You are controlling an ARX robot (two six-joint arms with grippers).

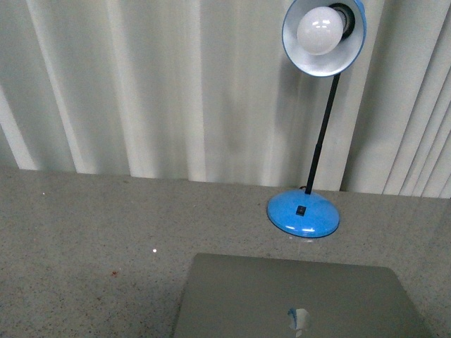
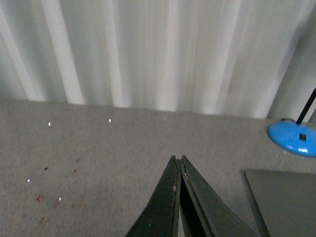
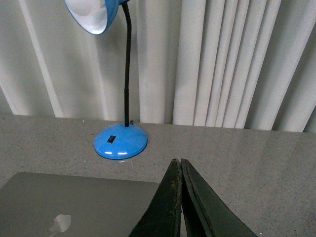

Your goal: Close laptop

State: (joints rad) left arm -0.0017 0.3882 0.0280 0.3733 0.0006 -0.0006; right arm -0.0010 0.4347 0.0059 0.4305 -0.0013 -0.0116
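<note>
The silver-grey laptop (image 1: 296,299) lies on the grey speckled table at the near edge of the front view, lid down flat, shiny apple logo (image 1: 299,320) facing up. Its keys and screen are hidden. It also shows in the left wrist view (image 2: 286,202) and in the right wrist view (image 3: 74,202). My left gripper (image 2: 177,159) is shut and empty, above the table to the left of the laptop. My right gripper (image 3: 177,162) is shut and empty, at the laptop's right far corner. Neither arm shows in the front view.
A blue desk lamp with a round base (image 1: 303,213), black neck and white bulb (image 1: 320,29) stands just behind the laptop. It also shows in the right wrist view (image 3: 120,140). Pale vertical curtains (image 1: 141,84) hang behind the table. Small reddish stains (image 2: 39,198) mark the table at left.
</note>
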